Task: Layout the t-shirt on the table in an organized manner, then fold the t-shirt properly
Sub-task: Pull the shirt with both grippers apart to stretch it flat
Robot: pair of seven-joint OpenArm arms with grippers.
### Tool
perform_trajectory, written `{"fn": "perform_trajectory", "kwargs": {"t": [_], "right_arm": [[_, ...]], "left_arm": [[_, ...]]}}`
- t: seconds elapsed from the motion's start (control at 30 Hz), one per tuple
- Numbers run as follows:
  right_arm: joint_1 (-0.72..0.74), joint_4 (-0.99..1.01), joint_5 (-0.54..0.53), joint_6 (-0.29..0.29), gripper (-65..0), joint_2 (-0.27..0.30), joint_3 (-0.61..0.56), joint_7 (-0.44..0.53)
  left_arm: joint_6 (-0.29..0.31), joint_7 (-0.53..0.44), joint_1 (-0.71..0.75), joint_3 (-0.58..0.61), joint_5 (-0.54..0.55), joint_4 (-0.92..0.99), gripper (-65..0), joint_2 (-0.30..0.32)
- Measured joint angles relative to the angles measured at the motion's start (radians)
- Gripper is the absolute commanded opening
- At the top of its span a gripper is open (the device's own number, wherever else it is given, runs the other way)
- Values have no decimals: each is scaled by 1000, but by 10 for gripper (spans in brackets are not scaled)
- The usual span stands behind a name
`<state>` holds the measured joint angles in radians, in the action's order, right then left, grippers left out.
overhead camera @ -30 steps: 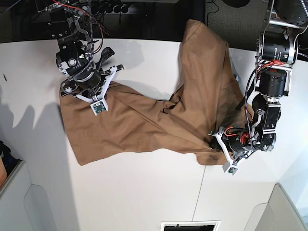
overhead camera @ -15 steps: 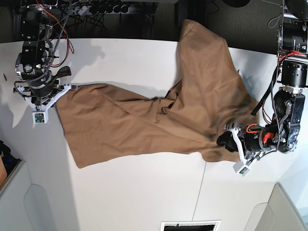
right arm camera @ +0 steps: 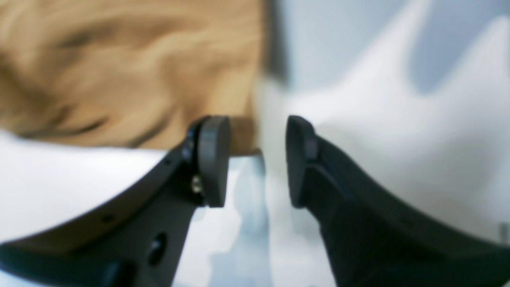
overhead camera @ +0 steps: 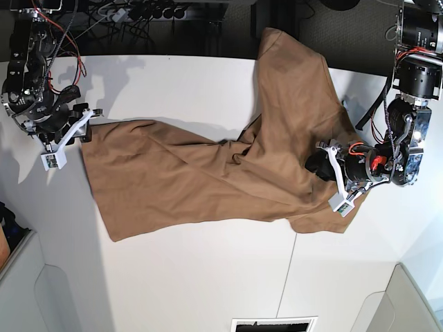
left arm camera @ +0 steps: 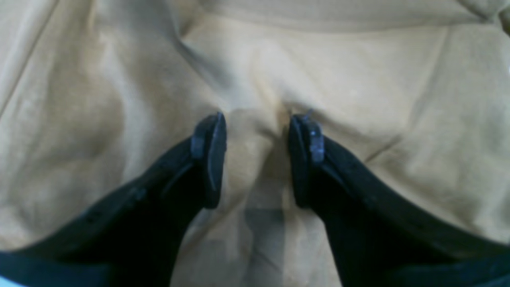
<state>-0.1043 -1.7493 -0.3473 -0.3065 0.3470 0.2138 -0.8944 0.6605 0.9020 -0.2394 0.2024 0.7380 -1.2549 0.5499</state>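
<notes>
The soft cloth t-shirt [overhead camera: 208, 173] is plain tan-brown all over, with no print or picture on it. In the left wrist view the same cloth looks lighter, more yellow-tan, with darker brown in the folds. The big flat table [overhead camera: 194, 277] is matte white, with a thin dark line running across it. Grey shadows lie on the white. The left gripper [left arm camera: 257, 159] has black fingers with dark grey pads. The right gripper [right arm camera: 257, 159] has black fingers too. White plastic parts and red wires show on both arms.
</notes>
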Motion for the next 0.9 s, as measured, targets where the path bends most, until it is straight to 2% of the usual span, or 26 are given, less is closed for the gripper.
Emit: {"fn": "perform_trajectory", "kwargs": {"t": [0.13,0.4,0.43,0.47,0.53,0.7,0.8,0.9], "right_arm": [[-32,0,-31,-16,-411,0,0,31],[-32,99,-42,-28,-414,0,0,113],[-31,107,-42,-29,-442,0,0,119],[-30,114,-42,-30,-500,0,0,130],[-31,116,-47,-31,-650,0,0,134],[-15,112,-57,-50,-650,0,0,134],[-2,55,-124,-116,-650,0,0,130],[38,-18,-148,-137,-650,0,0,135]], "left_arm": [[11,-47,5,0,-50,16,-366,1],[18,-65,0,-2,-55,50,-366,1],[18,-65,0,-2,-53,50,-366,1],[18,-65,0,-2,-53,51,-366,1],[18,-66,0,-2,-53,51,-366,1],[18,-66,0,-2,-53,51,-366,1],[20,-73,0,-2,-75,51,-366,1],[22,-101,-1,-3,-109,54,-366,-1]]}}
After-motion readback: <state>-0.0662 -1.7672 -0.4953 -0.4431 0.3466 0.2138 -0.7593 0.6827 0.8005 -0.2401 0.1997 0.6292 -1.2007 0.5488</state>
